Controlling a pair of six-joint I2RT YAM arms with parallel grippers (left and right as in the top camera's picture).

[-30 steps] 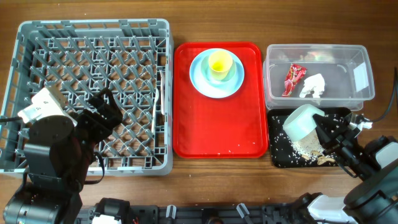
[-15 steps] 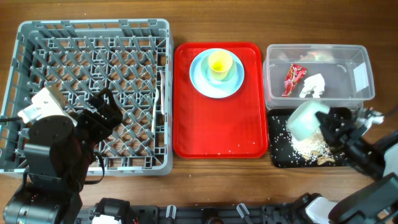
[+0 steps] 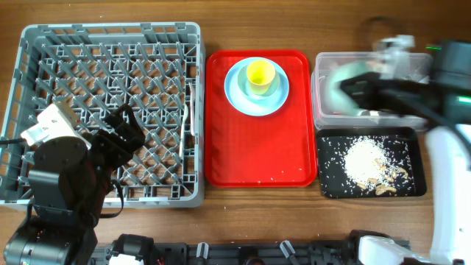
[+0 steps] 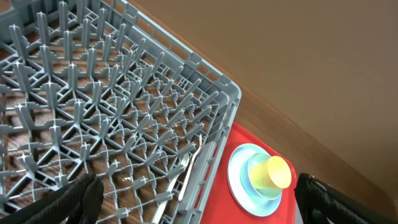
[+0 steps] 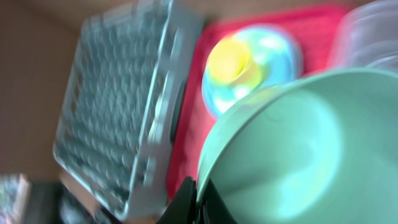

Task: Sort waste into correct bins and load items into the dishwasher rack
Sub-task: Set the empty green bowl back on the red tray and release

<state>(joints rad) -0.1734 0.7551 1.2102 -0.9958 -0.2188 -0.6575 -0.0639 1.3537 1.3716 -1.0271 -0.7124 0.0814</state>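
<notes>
My right gripper [image 5: 202,198] is shut on the rim of the pale green bowl [image 5: 298,149]. In the overhead view the bowl [image 3: 344,92] is blurred by motion, held above the clear tub [image 3: 427,81]. The rice-like scraps [image 3: 366,157] lie heaped in the black tray [image 3: 327,184]. The yellow cup [image 3: 260,75] stands on the light blue plate [image 3: 243,99] on the red tray [image 3: 257,147]. A white utensil [image 3: 185,125] lies in the grey rack [image 3: 110,110] near its right wall. My left gripper [image 4: 193,205] is open and empty over the rack's front. The wrapper and tissue are hidden behind the bowl.
The rack's right wall [image 4: 217,149] stands close beside the red tray [image 4: 249,205]. The red tray's front is bare. My right arm [image 3: 441,96] stretches across the tub from the right.
My right gripper has lifted the green bowl from the black tray up and back over the clear tub. The scraps now lie in the tray. The left arm has not moved.
</notes>
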